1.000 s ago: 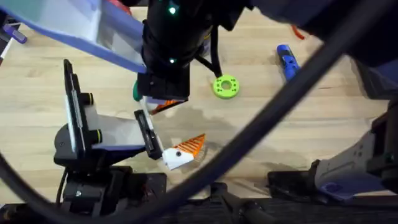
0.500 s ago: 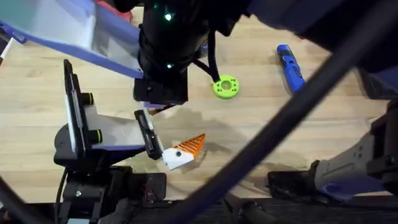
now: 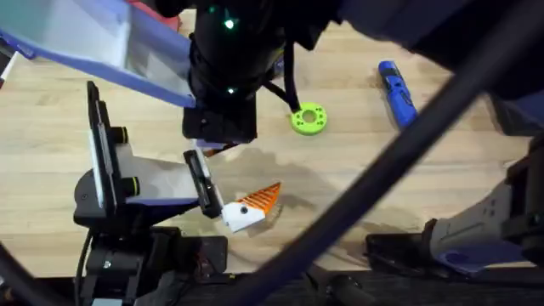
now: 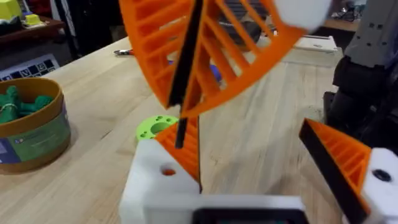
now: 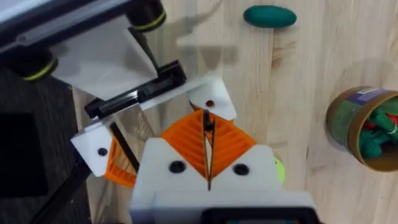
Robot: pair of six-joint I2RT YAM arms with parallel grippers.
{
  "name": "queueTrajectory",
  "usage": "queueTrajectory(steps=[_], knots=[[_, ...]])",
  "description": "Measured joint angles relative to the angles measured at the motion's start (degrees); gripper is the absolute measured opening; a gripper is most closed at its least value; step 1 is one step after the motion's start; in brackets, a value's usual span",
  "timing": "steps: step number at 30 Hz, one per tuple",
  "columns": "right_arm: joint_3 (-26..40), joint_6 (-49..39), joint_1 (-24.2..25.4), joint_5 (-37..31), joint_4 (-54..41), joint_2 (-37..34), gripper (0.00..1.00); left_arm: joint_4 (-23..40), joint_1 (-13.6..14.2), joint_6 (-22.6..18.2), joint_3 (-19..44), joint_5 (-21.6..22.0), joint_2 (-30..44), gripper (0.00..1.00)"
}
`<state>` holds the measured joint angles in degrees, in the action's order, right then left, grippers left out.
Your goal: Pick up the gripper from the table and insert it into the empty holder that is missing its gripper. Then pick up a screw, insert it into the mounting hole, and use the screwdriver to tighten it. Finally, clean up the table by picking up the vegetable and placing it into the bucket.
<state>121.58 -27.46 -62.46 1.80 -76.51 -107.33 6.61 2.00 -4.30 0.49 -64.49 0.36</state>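
My right gripper (image 5: 207, 134) is shut on a small dark screw, whose end sticks out between the fingertips. The orange gripper sits in the white holder (image 5: 211, 102), one finger of my left gripper (image 4: 249, 155). That gripper is open, and its other finger carries an orange tip (image 4: 339, 162). From overhead, the right arm reaches across the middle and its gripper (image 3: 217, 146) hangs over the left gripper (image 3: 234, 178). The blue screwdriver (image 3: 396, 85) lies at the far right. The dark green vegetable (image 5: 269, 17) lies on the wood. The bucket (image 5: 364, 127) holds green and red pieces.
A bright green ring disc (image 3: 308, 119) lies right of the grippers. A dark cable (image 3: 399, 144) crosses the overhead view diagonally. The right arm's base (image 3: 476, 238) sits at the lower right. Bare wood stretches between the disc and the screwdriver.
The right gripper shifted a little toward the left gripper one second ago, covering the vegetable and most of the orange piece in the overhead view. It has since held still.
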Motion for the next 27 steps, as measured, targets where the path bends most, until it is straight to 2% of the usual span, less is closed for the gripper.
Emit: queueTrajectory(steps=[27], knots=[[0.0,0.0,0.0,-1.1,0.0,-1.6,0.003,0.0,0.0,0.0,0.0,0.0,0.0,0.986]])
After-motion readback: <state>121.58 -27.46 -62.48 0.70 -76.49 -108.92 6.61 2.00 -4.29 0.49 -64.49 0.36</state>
